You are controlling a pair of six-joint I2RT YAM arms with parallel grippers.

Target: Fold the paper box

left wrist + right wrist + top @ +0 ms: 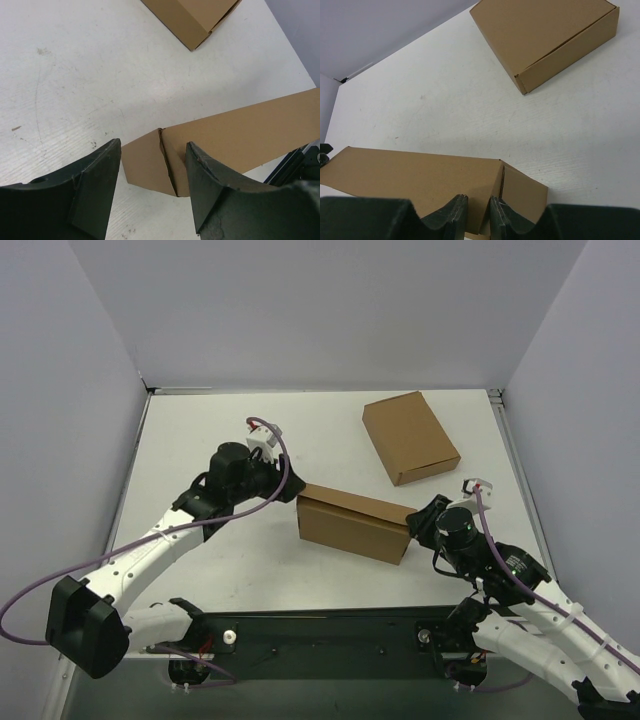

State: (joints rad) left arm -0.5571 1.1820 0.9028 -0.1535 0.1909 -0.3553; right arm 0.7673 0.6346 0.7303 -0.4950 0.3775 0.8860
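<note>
The paper box (352, 523) lies mid-table as a long brown cardboard shape with its walls standing up. My left gripper (288, 483) hovers at its left end, open. In the left wrist view that end's corner seam (167, 162) shows in the wide gap of the gripper (152, 167), touching neither finger. My right gripper (414, 524) is at the box's right end. Its fingers (455, 215) stand narrowly apart, pinching the cardboard of the box (415, 175) beside the corner fold.
A tidy closed brown carton (410, 437) sits at the back right, also visible in the right wrist view as the carton (540, 35). White table (200, 430) is walled by grey panels on three sides. The arm bases and a black plate (330, 635) are at the near edge.
</note>
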